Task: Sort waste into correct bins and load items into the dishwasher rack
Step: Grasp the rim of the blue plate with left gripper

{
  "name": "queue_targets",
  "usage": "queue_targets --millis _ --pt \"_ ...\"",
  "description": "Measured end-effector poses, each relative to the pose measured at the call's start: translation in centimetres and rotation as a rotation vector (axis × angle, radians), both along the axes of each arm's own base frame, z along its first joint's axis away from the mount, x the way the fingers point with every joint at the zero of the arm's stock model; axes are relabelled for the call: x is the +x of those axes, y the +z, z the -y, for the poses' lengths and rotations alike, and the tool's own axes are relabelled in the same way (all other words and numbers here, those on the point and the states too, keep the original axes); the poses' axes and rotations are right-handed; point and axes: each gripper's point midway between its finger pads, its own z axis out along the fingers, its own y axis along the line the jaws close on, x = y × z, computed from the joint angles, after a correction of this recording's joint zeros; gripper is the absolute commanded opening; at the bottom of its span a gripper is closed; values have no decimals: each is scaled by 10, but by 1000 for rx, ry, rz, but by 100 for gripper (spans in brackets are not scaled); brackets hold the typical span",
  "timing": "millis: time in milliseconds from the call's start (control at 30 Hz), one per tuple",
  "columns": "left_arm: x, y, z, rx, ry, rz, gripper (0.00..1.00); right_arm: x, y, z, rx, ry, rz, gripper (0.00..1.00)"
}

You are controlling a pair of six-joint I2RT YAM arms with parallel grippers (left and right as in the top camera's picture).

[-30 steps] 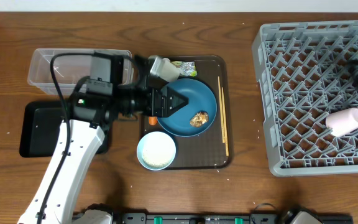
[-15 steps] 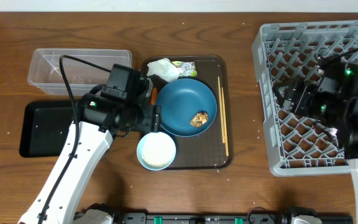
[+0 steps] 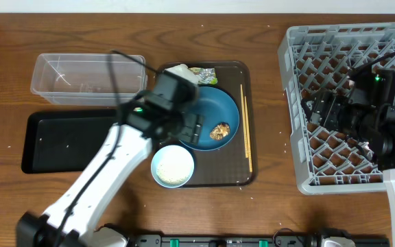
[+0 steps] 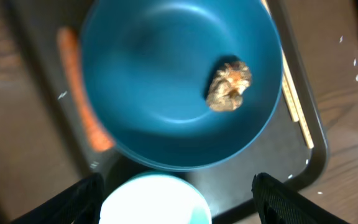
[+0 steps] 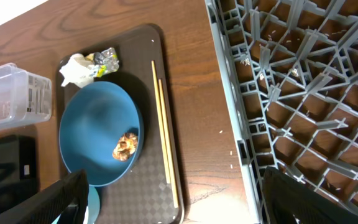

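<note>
Clear tub (image 3: 88,77) and black tray (image 3: 53,140) sit at left, close together. Left gripper (image 4: 178,193) hangs over brown serving tray (image 3: 245,175), fingers spread wide, empty, above blue plate (image 3: 214,110) and white bowl (image 3: 173,167). Brown scrap (image 3: 219,130) on plate, carrot (image 4: 82,99) by its left rim, napkin (image 3: 182,72) and wrapper (image 3: 204,73) behind. Chopsticks (image 3: 246,127) lie right of plate. Right gripper (image 5: 179,199), spread wide and empty, is over grey rack (image 3: 321,82).

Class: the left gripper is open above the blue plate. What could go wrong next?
The white bowl of rice sits close beside the plate; a finger of the left gripper coming down may clip it and spill rice. The carrot lies tucked at the plate's rim, so grabbing it could tilt the plate.
</note>
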Motion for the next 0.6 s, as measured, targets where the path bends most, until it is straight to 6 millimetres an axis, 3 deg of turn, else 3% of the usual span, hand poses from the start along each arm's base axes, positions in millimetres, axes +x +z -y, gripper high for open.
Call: queue_targets --millis 133,267,433,600 --pt "1 -22 19 35 -55 -19 77 0 0 0 -1 0 -1 84" --pt "-1 -35 23 64 -71 -45 76 -2 -1 0 0 0 -8 84" --pt "2 -36 18 91 -56 -34 77 -1 -1 0 0 0 -8 85" --pt "14 -36 -4 171 52 6 77 -2 -1 0 0 0 -8 85"
